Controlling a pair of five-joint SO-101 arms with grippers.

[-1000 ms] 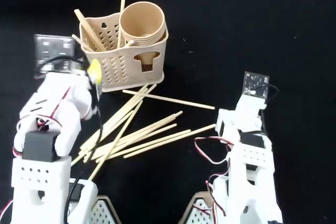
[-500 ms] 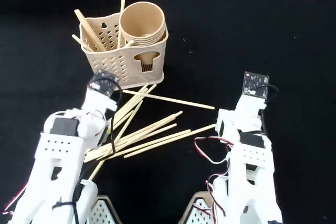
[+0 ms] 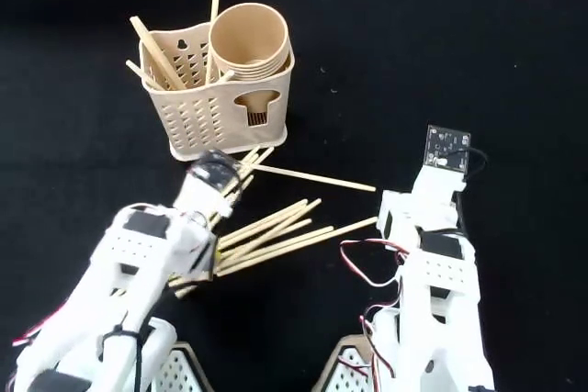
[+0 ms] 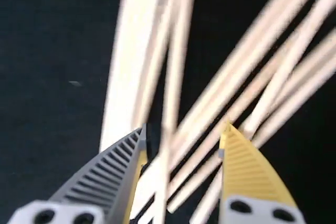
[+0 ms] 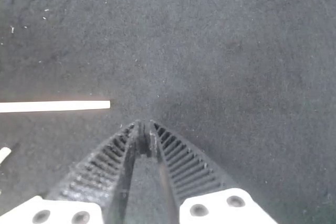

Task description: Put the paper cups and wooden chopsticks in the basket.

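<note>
While astride chopsticks (image 3: 276, 234) aslant toward the basket (image 3: 220, 115), left gripper (image 4: 185, 128), jaws apart (right gripper (image 5: 143, 125): closed).

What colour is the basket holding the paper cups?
Beige. The basket has small holes in its walls; the high view shows it best.

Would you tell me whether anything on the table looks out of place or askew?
Yes: a crossed heap of loose chopsticks lies on the table in front of the basket instead of inside it, with one stray chopstick lying apart. The chopsticks in the basket lean at angles beside the paper cups.
</note>
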